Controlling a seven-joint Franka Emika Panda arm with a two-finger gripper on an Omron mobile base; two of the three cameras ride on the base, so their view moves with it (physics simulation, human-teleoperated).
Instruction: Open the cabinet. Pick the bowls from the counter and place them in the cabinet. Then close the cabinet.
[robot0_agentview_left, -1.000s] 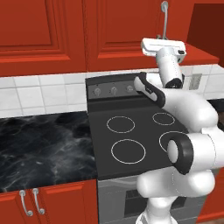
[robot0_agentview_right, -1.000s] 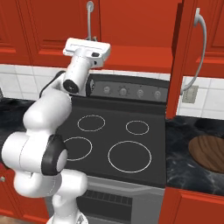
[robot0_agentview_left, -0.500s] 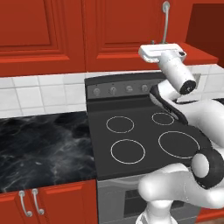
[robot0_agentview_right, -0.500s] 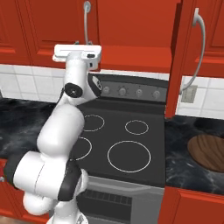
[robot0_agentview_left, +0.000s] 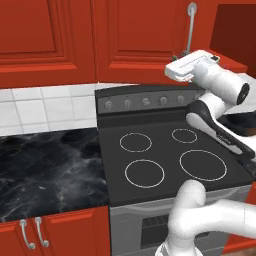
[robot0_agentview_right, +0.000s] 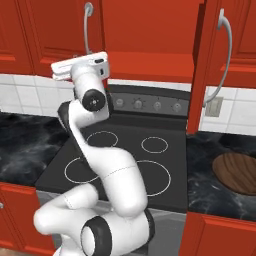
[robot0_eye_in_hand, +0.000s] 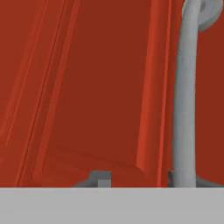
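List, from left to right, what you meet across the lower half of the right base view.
Counter → stovetop with the robot arm in front → counter again → brown wooden bowl.

No readable text, labels or numbers anywhere; stove knobs unmarked

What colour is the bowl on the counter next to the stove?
Dark brown with wood grain; the bowl shows best in the right base view.

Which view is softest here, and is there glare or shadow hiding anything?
Hand view: soft and blurry up close, the cabinet door and its handle lack crisp edges. Left base view: even light, faint sheen on the counter. Right base view: sharp, no hiding glare; wooden bowl cut by the frame.
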